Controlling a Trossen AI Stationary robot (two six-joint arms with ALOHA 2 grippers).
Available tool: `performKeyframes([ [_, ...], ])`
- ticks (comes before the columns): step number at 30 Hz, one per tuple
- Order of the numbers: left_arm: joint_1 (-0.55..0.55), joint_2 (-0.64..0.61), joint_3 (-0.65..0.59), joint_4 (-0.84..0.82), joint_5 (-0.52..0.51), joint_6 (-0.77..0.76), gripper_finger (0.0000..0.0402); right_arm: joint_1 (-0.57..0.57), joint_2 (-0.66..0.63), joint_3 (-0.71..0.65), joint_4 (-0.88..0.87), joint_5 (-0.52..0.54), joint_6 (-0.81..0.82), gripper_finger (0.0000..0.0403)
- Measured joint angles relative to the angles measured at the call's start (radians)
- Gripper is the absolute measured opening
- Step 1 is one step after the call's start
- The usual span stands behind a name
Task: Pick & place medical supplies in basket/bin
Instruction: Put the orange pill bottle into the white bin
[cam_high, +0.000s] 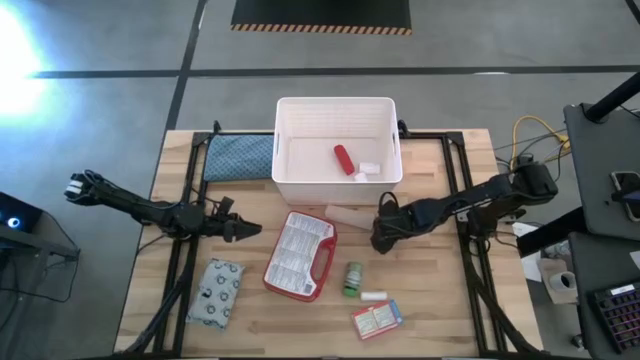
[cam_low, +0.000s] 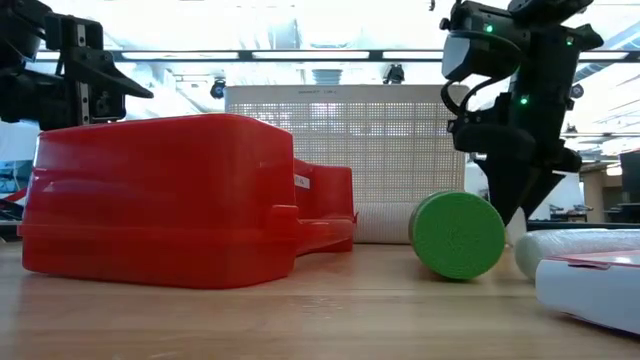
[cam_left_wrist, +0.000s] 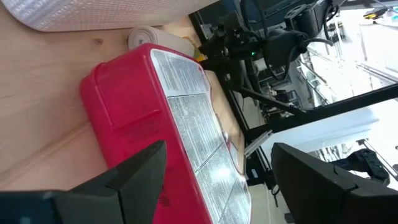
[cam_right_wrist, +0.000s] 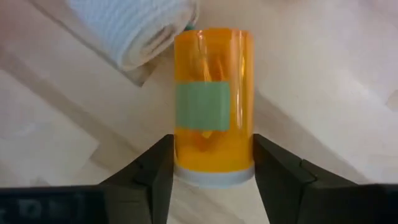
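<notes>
Right gripper, jaws closing around an orange vial lying on the worktop; left gripper jaws open beside the red-edged case.

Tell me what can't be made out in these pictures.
Orange bottle: high view, hidden under the right gripper.
Basket contents: low view, its slotted wall hides them.
Small box: low view, cut off by the right edge.
</notes>
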Motion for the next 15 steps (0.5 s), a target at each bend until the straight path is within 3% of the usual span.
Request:
performKeyframes([
  [5, 0.0, 0.0, 0.0, 0.001, 0.0, 0.0, 0.0269, 0.012, -0.056, 0.029, -0.003, -0.13, 0.023, 0.0164],
  [10, 0.0, 0.0, 0.0, 0.002, 0.0, 0.0, 0.0269, 0.046, -0.194, 0.17, 0.034, -0.212, 0.036, 0.0156],
  [13, 0.0, 0.0, 0.0, 0.002, 0.0, 0.0, 0.0269, 0.047, -0.284, 0.28, 0.148, -0.141, -0.009, 0.0157],
  [15, 0.0, 0.0, 0.0, 0.002, 0.0, 0.0, 0.0269, 0.031, -0.32, 0.359, 0.173, 0.038, -0.087, 0.017],
])
